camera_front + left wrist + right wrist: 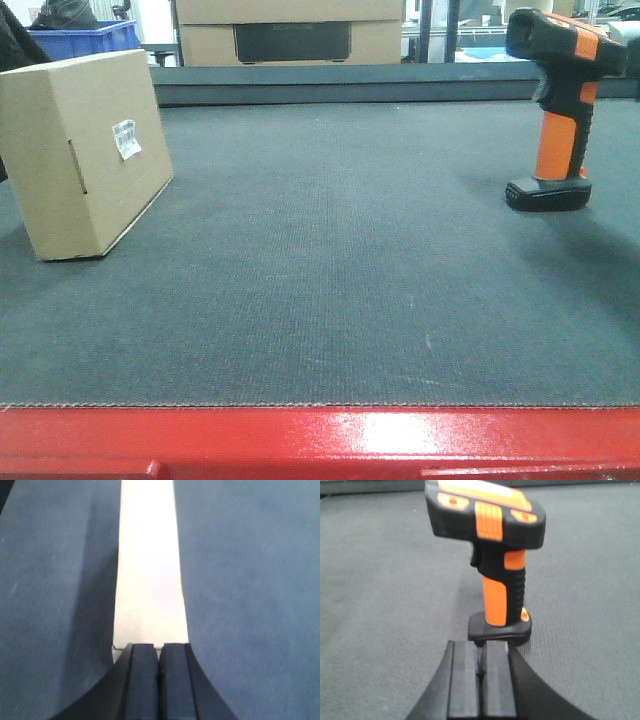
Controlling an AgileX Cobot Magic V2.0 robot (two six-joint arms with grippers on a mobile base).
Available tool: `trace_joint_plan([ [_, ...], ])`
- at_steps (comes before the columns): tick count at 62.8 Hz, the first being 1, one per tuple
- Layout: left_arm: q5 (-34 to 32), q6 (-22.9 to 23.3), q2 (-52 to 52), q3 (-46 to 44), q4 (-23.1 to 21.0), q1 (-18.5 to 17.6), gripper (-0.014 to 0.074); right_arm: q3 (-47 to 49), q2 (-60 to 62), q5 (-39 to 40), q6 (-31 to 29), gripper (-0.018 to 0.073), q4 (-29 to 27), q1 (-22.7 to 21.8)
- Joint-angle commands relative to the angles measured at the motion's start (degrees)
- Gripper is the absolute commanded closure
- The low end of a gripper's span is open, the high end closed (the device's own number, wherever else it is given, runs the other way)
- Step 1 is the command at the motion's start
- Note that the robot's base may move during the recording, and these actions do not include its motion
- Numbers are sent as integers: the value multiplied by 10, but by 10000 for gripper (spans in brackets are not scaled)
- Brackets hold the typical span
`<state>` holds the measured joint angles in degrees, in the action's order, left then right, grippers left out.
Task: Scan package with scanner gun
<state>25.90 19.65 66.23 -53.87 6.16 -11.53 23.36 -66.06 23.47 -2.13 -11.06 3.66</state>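
Left tool (pixel 159 680) fingers pressed together; right tool (pixel 481 680) likewise.

Low front view across the mat (pixel 330 290); wrist views close above box (pixel 150 570) and scanner (pixel 492 555).

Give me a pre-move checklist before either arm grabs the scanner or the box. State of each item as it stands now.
1. Scanner upright on its base on the mat: ok.
2. Box standing upright on its narrow side, label facing the front camera: ok.
3. Right gripper lined up behind the scanner's base: ok, fingers together, so it must open before it can grasp.
4. Left gripper over the box's top edge: ok, fingers together, not gripping.
5. Scanner nose aimed at the label: not ok, the scanner stands far to the right of the box.
6. Barcode readable on the label: cannot tell, too small.
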Motion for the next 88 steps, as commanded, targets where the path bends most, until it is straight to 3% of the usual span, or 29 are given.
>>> trace_joint_plan([
  [1, -111, 4, -36, 63, -5, 0, 707, -2, 33, -18, -4, 721, 5, 0],
  [11, -270, 4, -84, 175, -4, 0, 707, -8, 86, -60, -4, 721, 11, 0],
  [18, -311, 4, -116, 234, -4, 5, 707, -36, 123, -60, -4, 721, 44, 0],
  [27, -311, 4, -177, 288, -3, 31, 707, -85, 196, -66, -4, 721, 45, 0],
  [34, -297, 4, -245, 317, 26, 52, 707, -107, 258, -82, -4, 721, 45, 0],
  [50, -160, 4, -416, 332, 31, 58, 707, -108, 392, -189, -4, 721, 45, 0],
  [67, -157, 4, -515, 332, 32, 58, 707, -108, 460, -192, -4, 721, 45, 0],
  [88, -162, 4, -533, 332, 32, 58, 707, -108, 462, -192, -4, 721, 45, 0],
])
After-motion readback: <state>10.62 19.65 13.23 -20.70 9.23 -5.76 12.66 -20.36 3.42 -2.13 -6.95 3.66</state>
